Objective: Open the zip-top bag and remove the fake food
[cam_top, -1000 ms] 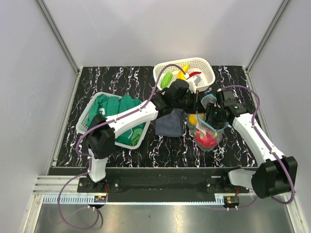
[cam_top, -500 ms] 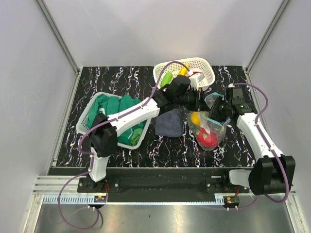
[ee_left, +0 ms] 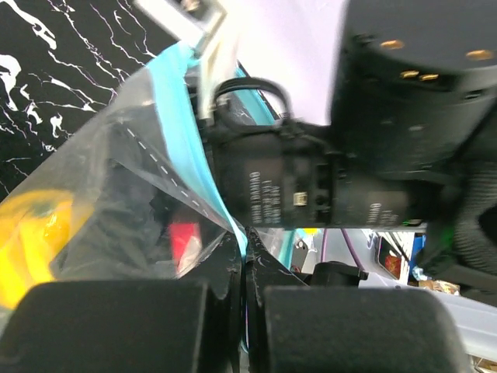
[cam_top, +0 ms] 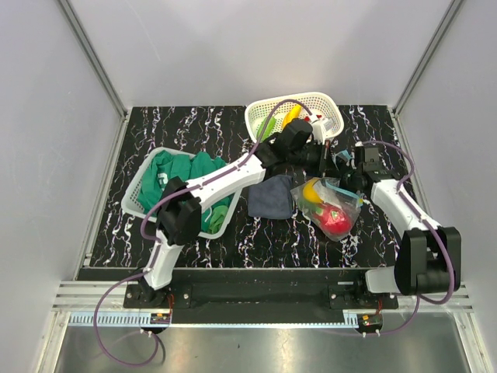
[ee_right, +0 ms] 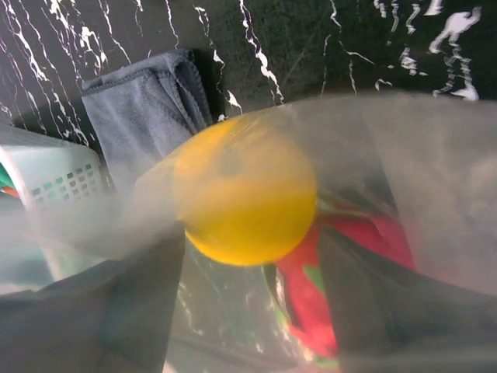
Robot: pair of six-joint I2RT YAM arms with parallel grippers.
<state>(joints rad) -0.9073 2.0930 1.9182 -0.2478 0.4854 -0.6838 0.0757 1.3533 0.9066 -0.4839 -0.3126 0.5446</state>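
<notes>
Clear zip-top bag (cam_top: 335, 203): left tool (ee_left: 242, 242) pinches its teal strip (ee_left: 182, 132); right tool (ee_right: 252, 237) spread above fake food (ee_right: 245, 198).

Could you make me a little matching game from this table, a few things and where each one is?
1 yellow toy fruit
2 green clothing
3 dark blue cloth
4 teal zip strip

a in the left-hand basket
b pinched in the left claw
c inside the zip-top bag
d flat on the table

Pairs: 1-c, 2-a, 3-d, 4-b
</notes>
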